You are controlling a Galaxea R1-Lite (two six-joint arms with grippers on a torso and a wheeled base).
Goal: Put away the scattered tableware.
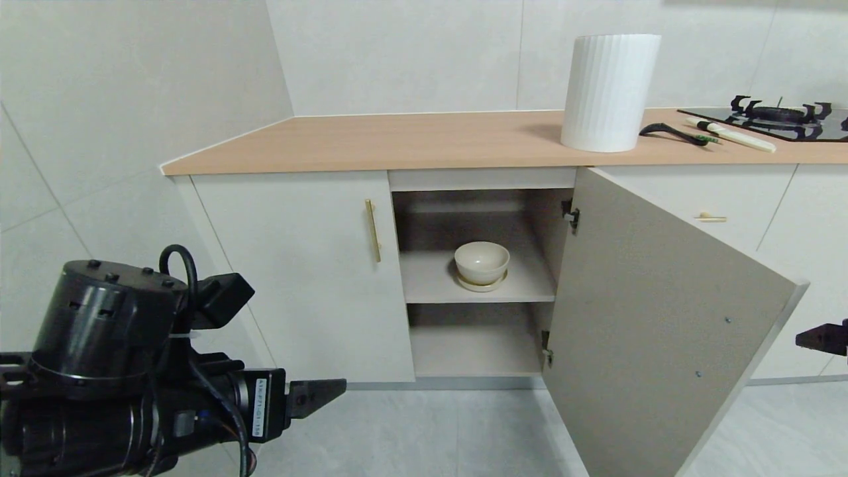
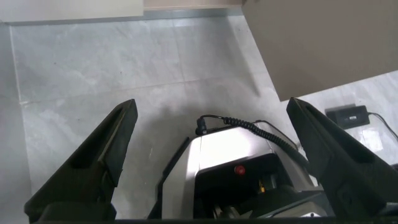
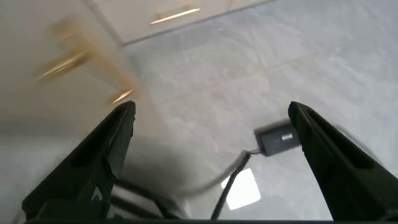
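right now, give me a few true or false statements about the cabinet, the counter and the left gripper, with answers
The cabinet door stands open. True.
The bowl sits on the countertop. False: it sits on a small plate on the upper shelf inside the cabinet.
The left gripper is open and holds nothing. True.
The white ribbed container lies on its side. False: it stands upright on the countertop.
The chopsticks lie on the countertop near the stove. True.

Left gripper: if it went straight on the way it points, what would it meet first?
Probably the floor short of the cabinet; the open door stands beside that line, but depth is unclear.
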